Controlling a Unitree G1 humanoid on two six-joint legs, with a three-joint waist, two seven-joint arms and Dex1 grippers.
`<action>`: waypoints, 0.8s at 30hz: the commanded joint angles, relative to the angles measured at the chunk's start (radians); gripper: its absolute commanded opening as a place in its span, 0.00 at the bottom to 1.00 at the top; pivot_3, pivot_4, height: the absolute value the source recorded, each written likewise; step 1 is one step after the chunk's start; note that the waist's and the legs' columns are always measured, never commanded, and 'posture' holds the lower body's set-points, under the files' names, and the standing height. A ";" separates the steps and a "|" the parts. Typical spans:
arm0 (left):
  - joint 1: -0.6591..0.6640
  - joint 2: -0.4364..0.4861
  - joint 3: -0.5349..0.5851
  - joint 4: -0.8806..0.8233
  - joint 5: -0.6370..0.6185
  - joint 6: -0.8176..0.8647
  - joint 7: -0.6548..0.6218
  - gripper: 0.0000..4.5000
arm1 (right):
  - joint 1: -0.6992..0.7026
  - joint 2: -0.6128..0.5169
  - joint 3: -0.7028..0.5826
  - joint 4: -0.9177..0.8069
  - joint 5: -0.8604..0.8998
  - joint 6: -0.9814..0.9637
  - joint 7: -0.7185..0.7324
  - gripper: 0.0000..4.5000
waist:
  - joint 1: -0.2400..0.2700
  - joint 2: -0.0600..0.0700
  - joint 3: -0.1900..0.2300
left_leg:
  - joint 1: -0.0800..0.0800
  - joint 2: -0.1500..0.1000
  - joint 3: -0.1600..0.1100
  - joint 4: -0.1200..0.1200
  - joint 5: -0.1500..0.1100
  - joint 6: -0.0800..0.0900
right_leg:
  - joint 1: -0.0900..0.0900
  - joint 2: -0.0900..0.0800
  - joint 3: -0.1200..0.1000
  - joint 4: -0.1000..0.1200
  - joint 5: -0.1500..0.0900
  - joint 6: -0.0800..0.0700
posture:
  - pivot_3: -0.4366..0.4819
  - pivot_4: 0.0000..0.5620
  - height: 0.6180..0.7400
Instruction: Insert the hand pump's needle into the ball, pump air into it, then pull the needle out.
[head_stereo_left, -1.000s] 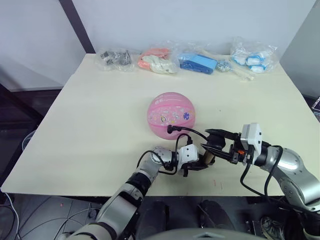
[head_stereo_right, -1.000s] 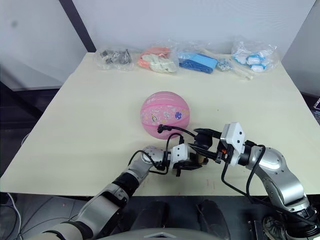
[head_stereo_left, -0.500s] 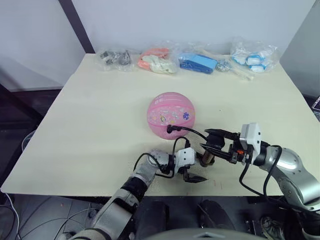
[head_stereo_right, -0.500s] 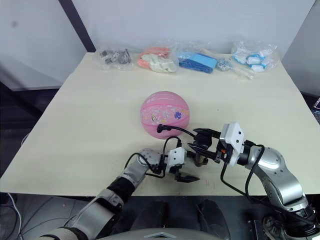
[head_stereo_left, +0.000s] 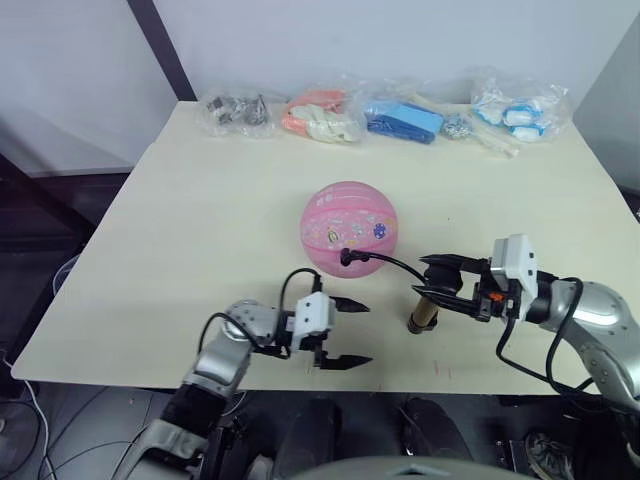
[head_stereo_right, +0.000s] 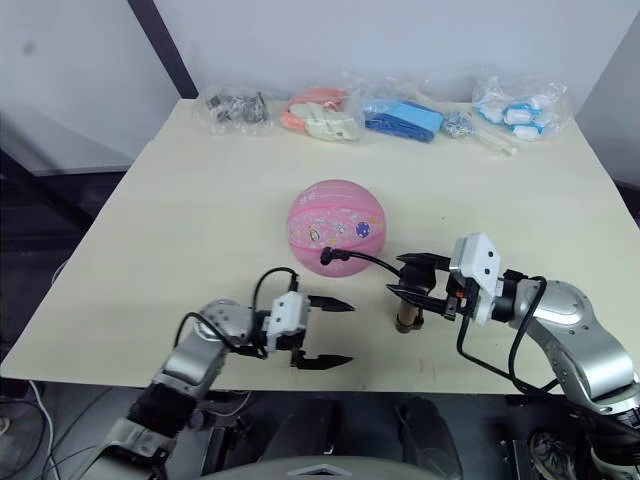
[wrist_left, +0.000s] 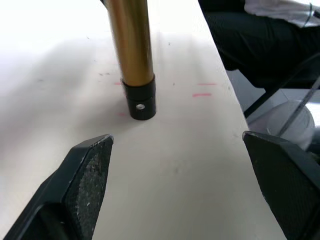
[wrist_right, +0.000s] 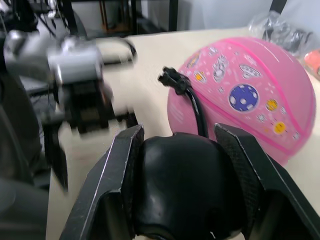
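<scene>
Hand pump (head_stereo_left: 423, 314): gold cylinder, black end caps. Stands upright near the table's front edge, long axis vertical, lower cap on the table (head_stereo_left: 200, 230), just in front of and to the right of the ball. Top cap and handle sit between the fingers of the right gripper (head_stereo_left: 437, 287), which is clamped on it from the right.

Hose (head_stereo_left: 392, 263): thin, black. Arcs from the pump's top up and over to the ball's front face.

Needle fitting (head_stereo_left: 346, 257): small black block pressed against the ball's near side, pointing into it. The metal pin itself cannot be made out.

Ball (head_stereo_left: 349, 227): pink, round, printed with small cartoon figures. Sits mid-table, touching the fitting.

Left gripper (head_stereo_left: 342, 333): fingers spread wide apart, holding nothing, low over the front edge, left of the pump and clear of it.

Bags, back edge of table, left to right: clear bag of dark small parts (head_stereo_left: 232, 110); bag of orange and cream items (head_stereo_left: 320, 115); bag of blue pieces (head_stereo_left: 404, 120); bag of white and blue items (head_stereo_left: 519, 108). Exact contents cannot be told.

Left wrist view adds: the pump's lower cap (wrist_left: 139, 99) flat on the table, with a small pale dot on its side, and faint red marks on the tabletop beside it.

Right wrist view adds: the fingers (wrist_right: 122, 170) pressed against the rounded black handle (wrist_right: 185, 187), and the fitting (wrist_right: 172, 79) seated on the ball.
</scene>
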 joint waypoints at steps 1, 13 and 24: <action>0.005 0.040 0.072 -0.101 -0.108 0.048 -0.021 0.98 | -0.025 -0.038 -0.067 -0.007 0.008 0.008 0.020 0.41 | 0.000 0.001 0.005 | 0.000 0.000 0.000 0.000 0.000 0.000 | 0.000 0.000 0.000 0.000 0.000 0.000 | 0.48 0.27 0.97; -0.002 0.176 0.256 -0.141 -0.313 0.132 -0.129 0.98 | -0.082 -0.146 -0.096 0.062 -0.084 -0.066 0.110 0.41 | -0.004 0.001 0.013 | -0.002 -0.001 0.001 -0.001 0.000 0.000 | -0.002 0.000 0.000 -0.001 0.000 0.000 | 0.48 0.27 0.97; -0.003 0.164 0.263 -0.127 -0.313 0.128 -0.140 0.98 | -0.193 -0.230 -0.051 0.192 -0.361 -0.338 0.140 0.41 | -0.004 0.000 0.017 | -0.002 0.000 0.002 -0.001 0.000 0.000 | -0.003 0.000 -0.001 -0.001 0.000 0.000 | 0.48 0.27 0.97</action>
